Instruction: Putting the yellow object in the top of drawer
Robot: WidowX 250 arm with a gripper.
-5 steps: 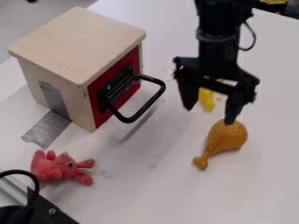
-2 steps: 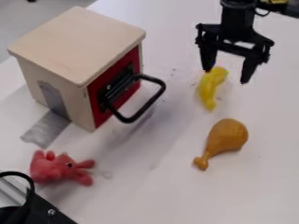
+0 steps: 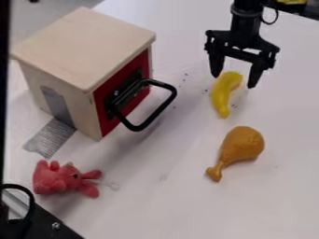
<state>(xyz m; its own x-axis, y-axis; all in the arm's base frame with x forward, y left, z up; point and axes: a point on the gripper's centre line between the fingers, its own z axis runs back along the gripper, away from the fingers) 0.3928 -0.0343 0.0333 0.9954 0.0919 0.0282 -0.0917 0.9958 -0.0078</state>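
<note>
While a pink toy (image 3: 61,179) lies lower left and a drumstick (image 3: 242,144) right of centre, the yellow banana (image 3: 222,97) rests beyond them on the table (image 3: 162,205), upper right. Released, with its fingers spread, the pincer (image 3: 233,81) is at the banana's far end. Grasping, lifting and setting it atop the wooden box (image 3: 84,42), upper left, seem all left to do.

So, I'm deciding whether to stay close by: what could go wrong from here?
The open gripper is by the upper end of the yellow banana, so an off-centre grip might let it swing or slip. The black handle juts from the wooden box toward the banana's side; the arm could snag it.
</note>
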